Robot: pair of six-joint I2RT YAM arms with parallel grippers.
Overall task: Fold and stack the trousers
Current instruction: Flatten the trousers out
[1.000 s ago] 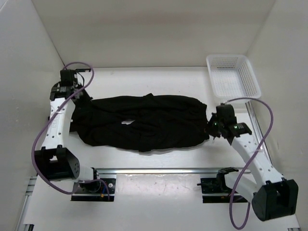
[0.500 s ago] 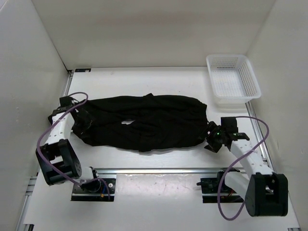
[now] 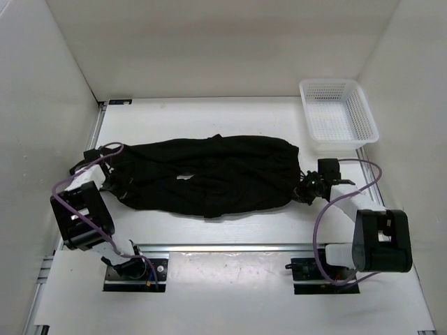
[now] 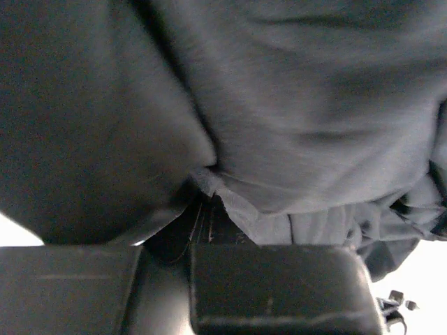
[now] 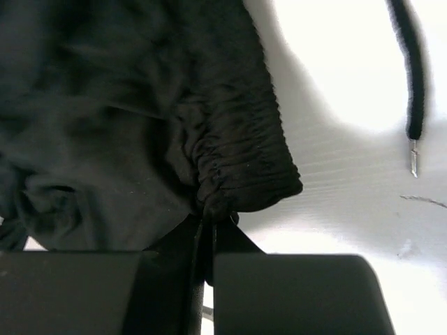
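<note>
left gripper (image 3: pixel 117 183) is way off to the left of the white basket (image 3: pixel 365 112), jaws pinched on the far end of the trousers (image 3: pixel 209 178). the trousers lie in a long wrinkly heap running from there toward the basket's near side. right gripper (image 3: pixel 305 187), just in front of the basket, is clamped on their gathered elastic edge.
</note>
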